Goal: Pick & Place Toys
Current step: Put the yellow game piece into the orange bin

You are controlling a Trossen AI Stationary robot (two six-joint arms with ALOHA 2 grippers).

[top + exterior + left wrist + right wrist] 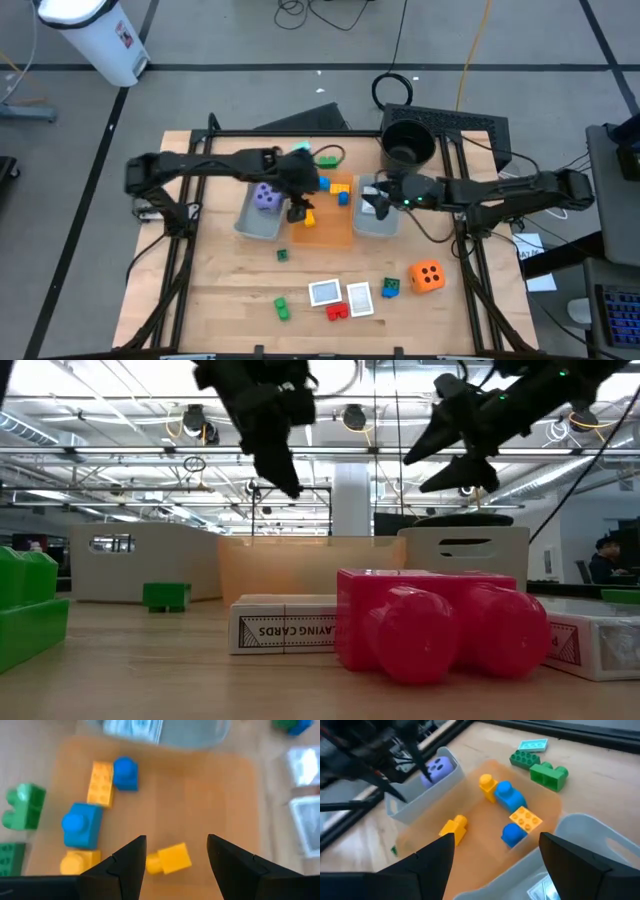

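While the wooden worktop (200, 300) carries three trays side by side, the orange tray (325, 228) in the middle holds yellow and blue bricks. Left hand (175, 865) hovers spread and empty above a yellow brick (170, 858) lying in it. Right hand (495, 865), also spread and empty, hangs over the right grey tray (378, 225). A purple die (265, 196) sits in the left grey tray (255, 222).

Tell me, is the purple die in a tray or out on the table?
In: the purple die sits inside the left grey tray.
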